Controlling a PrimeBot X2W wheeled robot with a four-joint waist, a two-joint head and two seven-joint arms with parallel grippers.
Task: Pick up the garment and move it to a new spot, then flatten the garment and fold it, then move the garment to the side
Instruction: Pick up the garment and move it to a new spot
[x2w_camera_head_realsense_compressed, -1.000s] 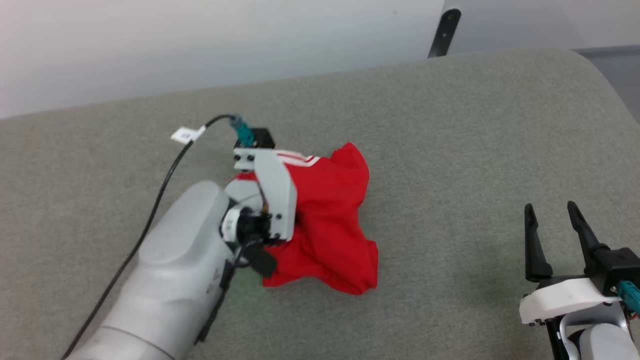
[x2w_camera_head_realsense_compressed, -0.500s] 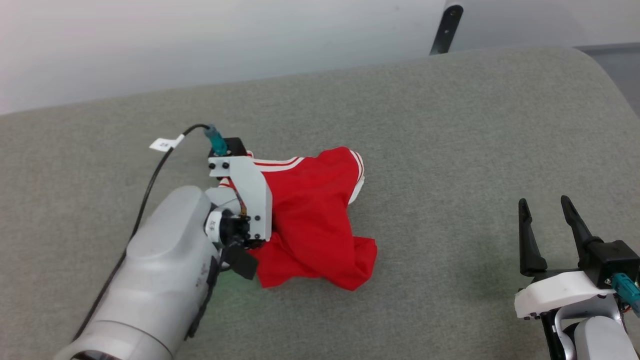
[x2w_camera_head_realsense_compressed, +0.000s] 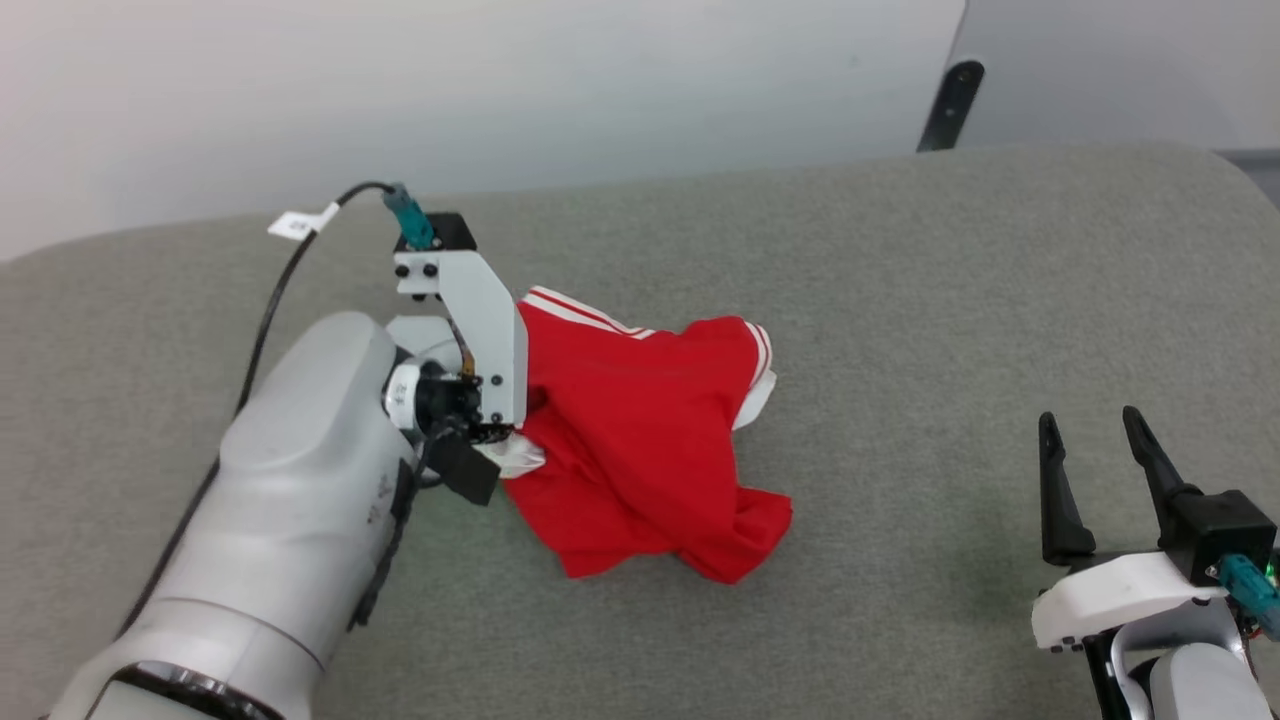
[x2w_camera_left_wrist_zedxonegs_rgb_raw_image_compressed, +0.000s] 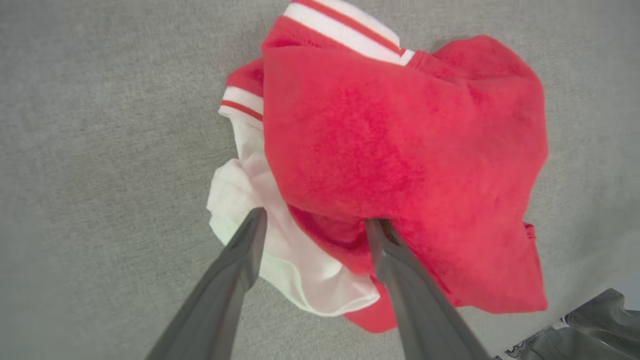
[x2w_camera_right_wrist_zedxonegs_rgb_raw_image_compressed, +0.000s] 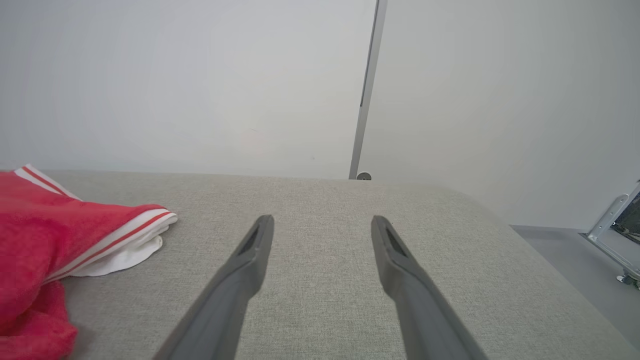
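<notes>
— Reading anything on the small white paper tag (x2w_camera_head_realsense_compressed: 297, 222) on the thin black cable (x2w_camera_head_realsense_compressed: 262, 320)?
— No, its print is too small to make out.
— Edges and room?
— The grey woven-fabric padded surface (x2w_camera_head_realsense_compressed: 950, 290) meets a pale wall (x2w_camera_head_realsense_compressed: 600, 90) at the far side and rounds off at the far right corner. Bare fabric lies broad between the crumpled bright red soft T-shirt with white sleeves and striped trim (x2w_camera_head_realsense_compressed: 640, 430) and the right gripper (x2w_camera_head_realsense_compressed: 1090, 420), whose fingers stand wide apart, holding nothing.
— And the left gripper (x2w_camera_left_wrist_zedxonegs_rgb_raw_image_compressed: 316, 220)?
— Spread wide at the T-shirt's left edge: one fingertip on the white sleeve (x2w_camera_left_wrist_zedxonegs_rgb_raw_image_compressed: 250, 185), the other tucked under a red fold, pinching nothing.
</notes>
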